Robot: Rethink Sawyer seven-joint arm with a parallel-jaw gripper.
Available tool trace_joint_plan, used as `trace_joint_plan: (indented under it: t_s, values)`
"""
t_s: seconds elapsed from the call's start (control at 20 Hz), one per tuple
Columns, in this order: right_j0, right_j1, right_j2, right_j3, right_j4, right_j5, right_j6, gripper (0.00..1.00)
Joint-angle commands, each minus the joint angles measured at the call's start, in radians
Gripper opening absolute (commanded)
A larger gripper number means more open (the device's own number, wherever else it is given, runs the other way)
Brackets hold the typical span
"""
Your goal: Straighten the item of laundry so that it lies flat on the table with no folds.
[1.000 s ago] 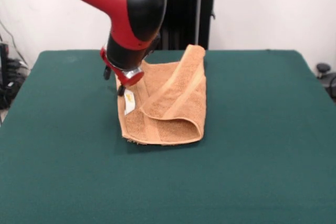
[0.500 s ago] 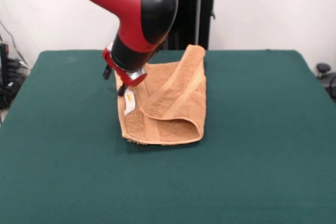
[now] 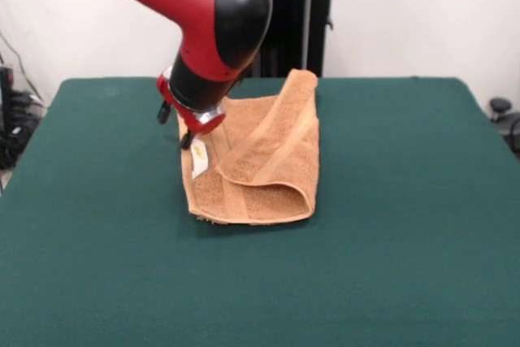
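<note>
The dark green table (image 3: 390,282) is bare felt all along its near side, in front of the towel. The orange-tan terry towel (image 3: 256,164) lies on the table near its middle, a little nearer the far edge than the near one, and it is folded: a long flap is turned over on itself, with a rounded fold loop showing at the towel's near right corner. A paler woven band runs lengthwise along the flap, and a small white label (image 3: 200,158) hangs at the towel's left edge. Wide open felt lies to either side of the towel. The gripper (image 3: 188,137) is at the towel's far left corner, just above the label; whether it is spread or pinching cannot be told, since the red and black arm (image 3: 207,14) hides it.
</note>
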Motion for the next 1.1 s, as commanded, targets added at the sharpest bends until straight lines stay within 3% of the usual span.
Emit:
trace_joint_plan:
  t_s: [0.05,0.2,0.3,0.45,0.55,0.7,1.1]
  values:
    - [-0.055,0.242,0.074,-0.011,-0.171,-0.361,0.017,1.00]
    - [-0.026,0.416,-0.047,-0.089,-0.228,-0.615,0.072,1.00]
    - [-0.062,0.502,-0.079,-0.126,-0.229,-0.789,0.059,1.00]
    - [-0.166,0.520,-0.043,-0.157,-0.301,-0.915,-0.025,1.00]
    - [-0.204,0.512,-0.025,-0.168,-0.354,-0.936,-0.050,1.00]
    - [-0.272,0.458,0.050,-0.171,-0.460,-0.871,-0.071,1.00]
    - [-0.297,0.377,0.106,-0.137,-0.574,-0.767,-0.030,1.00]
